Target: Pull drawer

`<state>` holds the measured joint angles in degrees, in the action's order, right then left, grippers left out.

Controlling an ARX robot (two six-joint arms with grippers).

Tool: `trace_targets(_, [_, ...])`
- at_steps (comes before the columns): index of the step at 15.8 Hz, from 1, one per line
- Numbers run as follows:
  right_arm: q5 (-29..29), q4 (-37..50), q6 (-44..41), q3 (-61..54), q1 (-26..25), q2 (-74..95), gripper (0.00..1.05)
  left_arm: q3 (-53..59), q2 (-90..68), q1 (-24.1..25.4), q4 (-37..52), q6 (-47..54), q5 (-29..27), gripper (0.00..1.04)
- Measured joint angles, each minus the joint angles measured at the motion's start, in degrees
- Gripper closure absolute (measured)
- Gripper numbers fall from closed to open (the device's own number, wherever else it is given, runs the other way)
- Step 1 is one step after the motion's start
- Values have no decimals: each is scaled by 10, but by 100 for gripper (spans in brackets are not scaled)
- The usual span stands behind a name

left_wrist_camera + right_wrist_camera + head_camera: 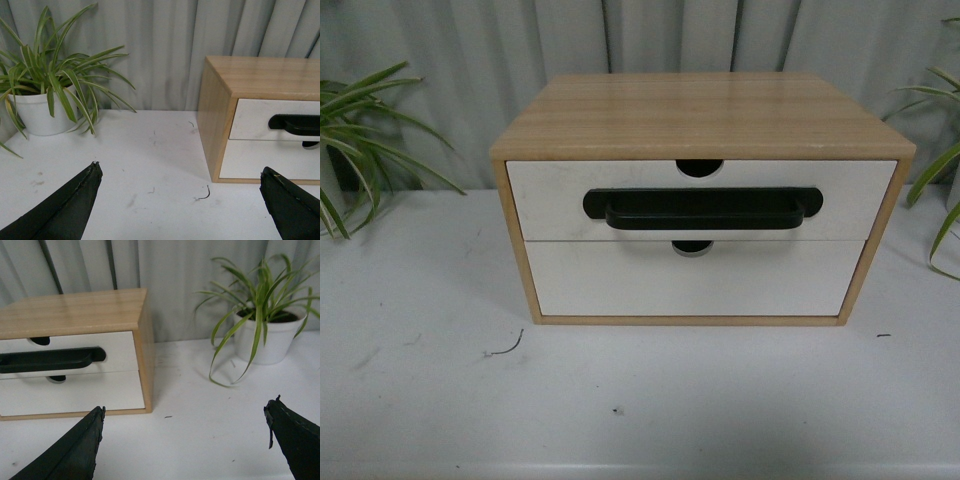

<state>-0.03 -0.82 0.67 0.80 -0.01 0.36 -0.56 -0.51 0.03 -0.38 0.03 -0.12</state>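
Note:
The drawer (550, 200) is the upper white front in a wooden cabinet (700, 112), with a long black bar handle (703, 208) and a semicircular notch (699, 168) in its top edge. It sits flush in the cabinet. Neither arm shows in the front view. My left gripper (180, 169) is open above the table, left of the cabinet and apart from it; the drawer (250, 120) and its handle (295, 124) lie off to one side. My right gripper (186, 407) is open to the right of the cabinet, with the handle (50, 360) well away from its fingers.
A plain white lower drawer (620, 285) sits under the handled one. Potted plants stand at both sides: a white pot (42, 112) on the left, another (262, 337) on the right. A grey curtain (470, 60) hangs behind. A bit of dark wire (506, 348) lies on the white table (640, 410).

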Motion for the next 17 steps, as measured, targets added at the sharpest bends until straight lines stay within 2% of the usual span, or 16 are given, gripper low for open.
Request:
trace_targets(1, [-6, 15, 47, 3, -1, 46, 6, -2, -3, -4, -12, -5, -10, 7])
trace_targets(2, [-17, 72, 79, 8, -9, 109, 6, -50, -74, -71, -117, -71, -155, 7])
trace_targets(3, [-28, 137, 85, 17, -12, 166, 6, -62, -128, -83, -113, -126, -242, 7])
trace_targets(4, [-32, 192, 89, 31, -12, 221, 6, -62, -144, -59, -78, -151, -271, 7])
trace_targets(7, [-48, 380, 88, 106, -2, 454, 6, -82, -299, -2, 99, -162, -208, 7])
trace_targets(10, [-51, 424, 85, 150, 10, 540, 6, -106, -385, -1, 180, -161, -186, 7])
trace_targets(12, [-55, 446, 65, 244, 32, 672, 6, -179, -543, -5, 299, -154, -151, 7])
trace_targets(15, [-76, 443, -23, 366, 63, 787, 6, -290, -695, -42, 329, -85, -67, 7])
trace_targets(17, [-127, 421, -137, 422, 76, 818, 6, -378, -750, -68, 273, 17, 17, 7])
